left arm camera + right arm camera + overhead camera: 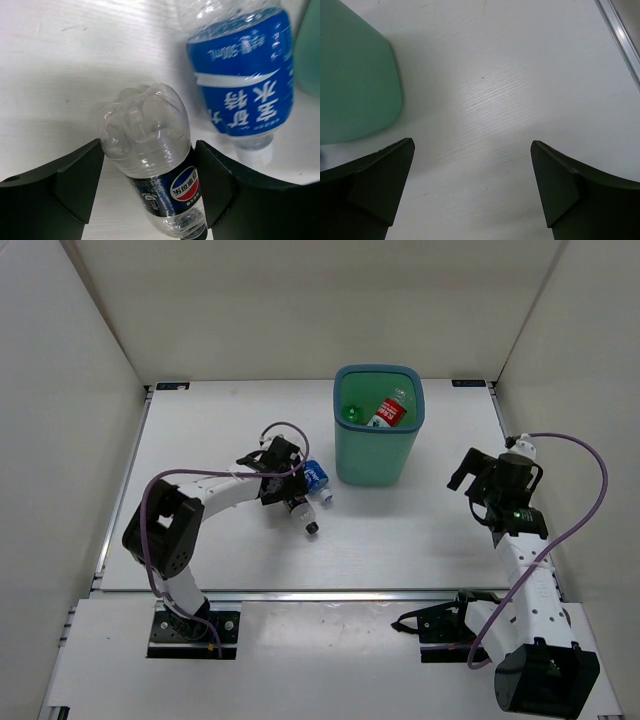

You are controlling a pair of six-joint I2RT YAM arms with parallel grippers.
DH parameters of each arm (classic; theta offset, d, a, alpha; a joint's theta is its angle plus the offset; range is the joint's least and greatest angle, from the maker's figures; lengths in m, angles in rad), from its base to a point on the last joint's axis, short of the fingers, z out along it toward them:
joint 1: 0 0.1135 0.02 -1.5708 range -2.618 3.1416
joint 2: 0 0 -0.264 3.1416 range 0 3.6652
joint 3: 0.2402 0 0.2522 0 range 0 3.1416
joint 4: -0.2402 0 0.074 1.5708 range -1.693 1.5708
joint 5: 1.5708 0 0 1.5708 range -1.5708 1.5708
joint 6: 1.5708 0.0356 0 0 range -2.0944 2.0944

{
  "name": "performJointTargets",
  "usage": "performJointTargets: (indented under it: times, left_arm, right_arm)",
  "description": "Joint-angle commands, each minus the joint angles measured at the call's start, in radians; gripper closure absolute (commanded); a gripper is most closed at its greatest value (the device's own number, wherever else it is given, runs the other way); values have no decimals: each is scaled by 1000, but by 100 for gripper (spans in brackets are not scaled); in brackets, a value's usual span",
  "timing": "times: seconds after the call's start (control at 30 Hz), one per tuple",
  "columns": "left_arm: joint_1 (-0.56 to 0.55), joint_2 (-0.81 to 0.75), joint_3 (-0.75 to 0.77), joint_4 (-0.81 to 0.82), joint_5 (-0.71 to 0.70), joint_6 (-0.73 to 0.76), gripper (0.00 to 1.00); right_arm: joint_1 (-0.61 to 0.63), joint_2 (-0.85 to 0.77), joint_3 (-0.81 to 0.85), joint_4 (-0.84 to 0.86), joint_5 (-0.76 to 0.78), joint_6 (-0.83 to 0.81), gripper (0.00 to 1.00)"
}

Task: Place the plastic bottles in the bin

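Note:
My left gripper (pixel 289 497) (pixel 148 150) is shut on a clear bottle with a dark label (pixel 300 512) (pixel 155 165), its fingers pressing both sides of it low over the table. A blue-label bottle (pixel 318 480) (pixel 240 75) lies just beside it, next to the bin. The teal bin (pixel 375 440) stands at the back middle, holding a green bottle (pixel 350 413) and a red-label bottle (pixel 392 410). My right gripper (pixel 473 490) (pixel 472 145) is open and empty to the right of the bin (pixel 355 75). No other bottles are in view.
White walls enclose the table on three sides. A metal rail (pixel 620 35) runs along the table's right edge. The bin's wall (pixel 309 50) stands close to the right of the left gripper.

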Motion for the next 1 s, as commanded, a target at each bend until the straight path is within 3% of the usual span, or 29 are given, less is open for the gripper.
performJointTargets:
  times: [0.0, 0.13, 0.27, 0.4, 0.6, 0.67, 0.7, 0.73, 0.8, 0.87, 0.97]
  left_arm:
    - [13, -96, -47, 4, -3, -4, 34]
    - [38, -182, -51, -49, -16, 22, 45]
    - [48, -302, 37, -106, -84, 71, 50]
    - [41, -348, 260, -114, -151, 140, 53]
    - [-17, -273, 599, -7, -220, 254, 53]
    - [-2, -229, 675, -51, -231, 245, 47]
    - [13, -233, 658, -51, -228, 234, 36]
    - [25, -236, 604, -41, -224, 223, 33]
    - [93, -247, 525, -47, -173, 165, 5]
    - [134, -238, 410, -22, -152, 144, 1]
    - [185, -138, 373, 9, -135, 115, 1]
  right_arm:
    - [-6, -22, -14, 18, 0, 9, 1]
    - [-9, -28, -27, 33, -9, 1, 1]
    - [-8, -32, -46, 57, -23, 21, 1]
    - [-11, -23, -64, 90, -48, 30, 1]
    - [-12, -35, -72, 108, -46, 38, 0]
    - [-19, -45, -78, 105, -52, 46, 1]
    - [-31, -54, -80, 105, -54, 56, 1]
    - [-35, -61, -90, 103, -46, 53, 1]
    - [-43, -77, -96, 97, -51, 62, 1]
    - [-49, -80, -95, 82, -52, 49, 1]
    - [-55, -62, -80, 61, -49, 36, 1]
